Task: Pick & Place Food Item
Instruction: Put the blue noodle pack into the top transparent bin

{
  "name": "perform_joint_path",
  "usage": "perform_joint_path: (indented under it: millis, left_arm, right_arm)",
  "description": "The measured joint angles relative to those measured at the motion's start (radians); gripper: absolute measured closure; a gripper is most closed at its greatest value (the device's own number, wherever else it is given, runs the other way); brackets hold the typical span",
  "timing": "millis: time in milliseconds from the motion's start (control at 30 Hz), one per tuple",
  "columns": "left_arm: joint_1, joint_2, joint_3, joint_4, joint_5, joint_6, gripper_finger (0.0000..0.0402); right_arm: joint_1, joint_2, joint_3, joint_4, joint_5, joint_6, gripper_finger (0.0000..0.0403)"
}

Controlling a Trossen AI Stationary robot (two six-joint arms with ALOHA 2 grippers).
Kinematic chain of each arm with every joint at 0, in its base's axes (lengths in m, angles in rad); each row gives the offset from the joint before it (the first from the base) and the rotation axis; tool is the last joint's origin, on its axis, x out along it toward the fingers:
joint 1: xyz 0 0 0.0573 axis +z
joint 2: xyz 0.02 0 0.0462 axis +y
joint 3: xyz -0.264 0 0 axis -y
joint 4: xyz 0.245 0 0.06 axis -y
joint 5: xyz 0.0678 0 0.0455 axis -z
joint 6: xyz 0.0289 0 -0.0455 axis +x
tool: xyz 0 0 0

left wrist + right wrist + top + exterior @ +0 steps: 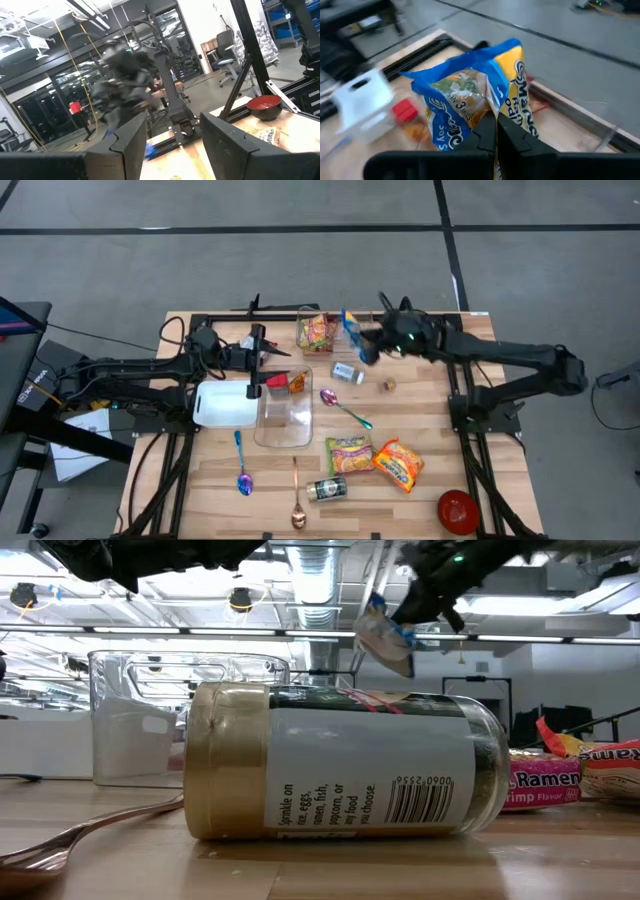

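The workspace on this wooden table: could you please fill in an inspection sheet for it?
Surface: wooden slat table, crowded.
Job's things: blue-and-yellow ramen packet lifted off the table; clear plastic container at back edge.
Clutter: other noodle packets, spoons, lying spice jar, red bowl, white tray.
Grippers: right gripper shut on the packet; left gripper open, empty.
Cables: black bundle at left edge.
Surroundings: office chairs, shelving.
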Motion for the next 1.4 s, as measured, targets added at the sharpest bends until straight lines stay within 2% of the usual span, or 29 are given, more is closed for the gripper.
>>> perform_joint_path:
  millis: [333, 500, 667, 867, 1100, 1400]
  left_arm:
    - [0.0, 0.0, 0.0, 0.001, -0.103, 0.0, 0.0225]
    - [0.0, 0.0, 0.0, 0.0, -0.17, 0.0, 0.0225]
    - [0.0, -0.003, 0.0, 0.002, -0.216, 0.015, 0.0225]
    - [0.0, -0.003, 0.0, -0.003, -0.216, 0.016, 0.0225]
    - [-0.002, -0.003, 0.0, -0.005, -0.216, 0.015, 0.0225]
    - [-0.003, -0.003, 0.0, -0.005, -0.216, 0.015, 0.0225]
  right_arm:
    - [-0.143, 0.423, 0.417, -0.367, -0.001, 0.151, 0.0403]
    - [-0.168, 0.554, 0.528, -0.479, -0.003, 0.249, 0.0403]
    - [-0.173, 0.618, 0.571, -0.492, -0.003, 0.374, 0.0403]
    - [-0.168, 0.681, 0.591, -0.493, 0.0, 0.458, 0.0403]
    - [-0.169, 0.716, 0.591, -0.55, 0.05, 0.497, 0.0403]
    - [-0.177, 0.715, 0.59, -0.568, 0.085, 0.461, 0.0403]
